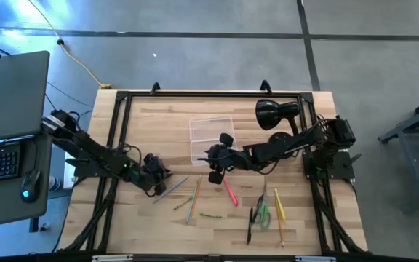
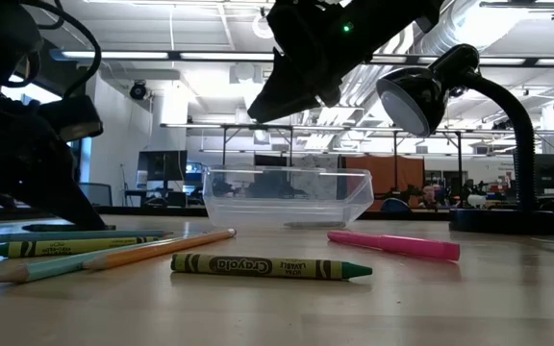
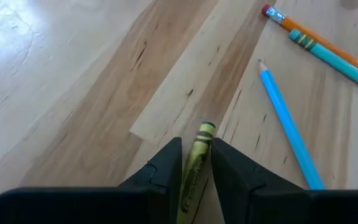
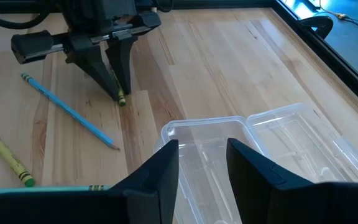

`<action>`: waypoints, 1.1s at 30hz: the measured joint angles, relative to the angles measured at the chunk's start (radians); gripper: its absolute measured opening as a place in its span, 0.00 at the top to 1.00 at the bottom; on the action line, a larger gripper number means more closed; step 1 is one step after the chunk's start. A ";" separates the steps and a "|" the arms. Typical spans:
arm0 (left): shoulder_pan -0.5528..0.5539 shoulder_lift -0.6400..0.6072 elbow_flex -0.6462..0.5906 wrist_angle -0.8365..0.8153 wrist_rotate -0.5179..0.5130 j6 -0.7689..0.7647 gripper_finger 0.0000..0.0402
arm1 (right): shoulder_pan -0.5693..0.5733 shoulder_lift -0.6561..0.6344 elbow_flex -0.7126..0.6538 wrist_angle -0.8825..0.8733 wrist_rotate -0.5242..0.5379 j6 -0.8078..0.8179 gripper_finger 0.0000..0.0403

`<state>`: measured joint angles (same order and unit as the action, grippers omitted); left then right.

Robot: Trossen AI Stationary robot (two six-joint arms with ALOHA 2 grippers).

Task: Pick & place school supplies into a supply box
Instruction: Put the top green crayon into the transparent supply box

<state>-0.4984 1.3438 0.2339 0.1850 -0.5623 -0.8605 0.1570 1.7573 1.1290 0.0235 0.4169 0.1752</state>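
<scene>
Closest to the low camera lies a green crayon flat on my counter, with a yellow-green crayon and an orange pencil just beside it toward 9 o'clock and a pink marker toward 3 o'clock. Behind them sits the clear supply box, and the black desk lamp stands at 2 o'clock from it.

From above, my left tool is low at about 8 o'clock from the box, tips close to the wood. Its two fingers are narrowed onto a yellow-green crayon, which stands between them with its end poking out; my right wrist camera shows the same crayon there, not yet pinched. A blue pencil lies just beside it, and two more pencils, one orange and one teal, lie farther off.

My right tool hangs over the near rim of the supply box, fingers parted with nothing between them.

More pencils, pens and the green-handled scissors lie scattered on the counter at 5 o'clock from the box.
</scene>
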 joint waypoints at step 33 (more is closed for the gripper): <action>0.015 -0.042 0.143 0.149 -0.236 0.395 0.93 | 0.001 0.000 0.000 -0.003 -0.004 0.006 0.72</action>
<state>-0.4836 1.3016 0.3773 0.3339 -0.7982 -0.4658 0.1577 1.7576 1.1290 0.0204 0.4134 0.1814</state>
